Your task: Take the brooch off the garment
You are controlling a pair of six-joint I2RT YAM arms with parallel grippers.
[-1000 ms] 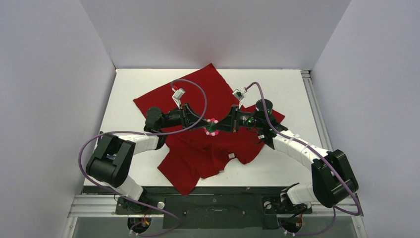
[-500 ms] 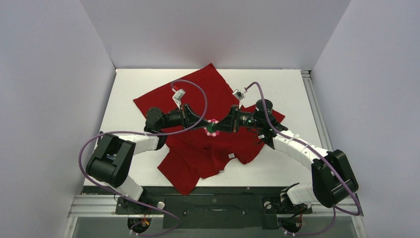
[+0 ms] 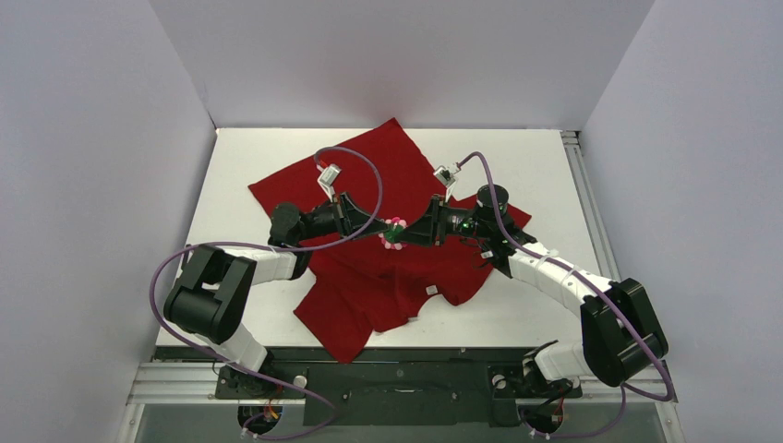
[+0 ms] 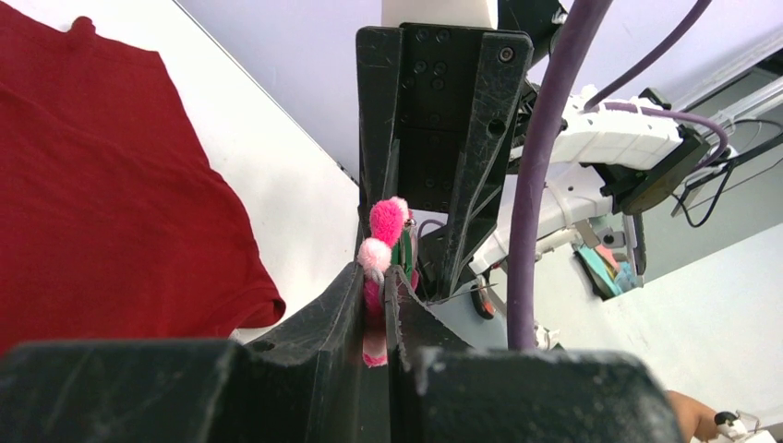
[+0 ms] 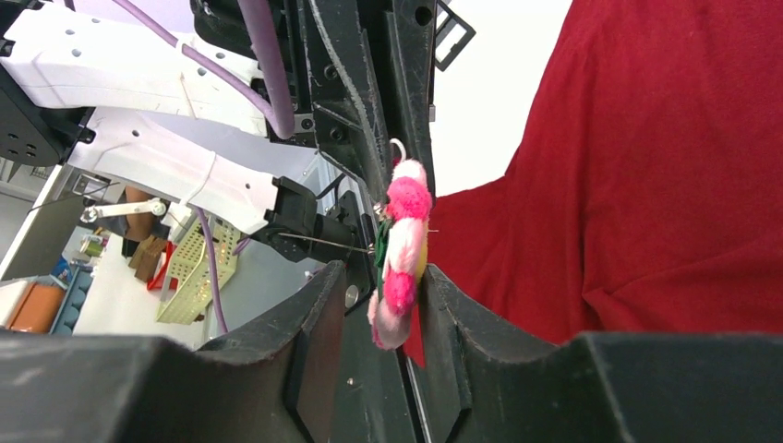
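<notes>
Fingers point(image 4: 325, 309) of the left gripper point(image 3: 377, 229) are pressed together on the brooch point(image 4: 376, 255), pinching its pink petals edge-on. We see the brooch raised over the middle of the garment point(image 3: 369, 175), between the two gripper tips. The right gripper point(image 5: 382, 275) faces it from the opposite side. Its fingers point(image 5: 452, 318) stand spread, with the brooch in the gap, close against one finger and clear of the other. From the brooch's greenish back a thin metal shaft point(image 5: 323, 241) juts sideways, and we take it for the pin. We see no cloth caught on it, though a small red patch of the garment behind shows just below the petals in the right wrist view. The garment lies rumpled on the table point(image 3: 545, 166), its white neck tag point(image 3: 430, 290) nearer the arm bases and well apart from the brooch.

We judge the step in hand to be the transfer of the brooch to the right gripper alone, after its separation from the cloth. To do this well, we keep the left pinch firm and close the right gripper on the brooch, so that neither finger drags the petals. We then open the left gripper.
</notes>
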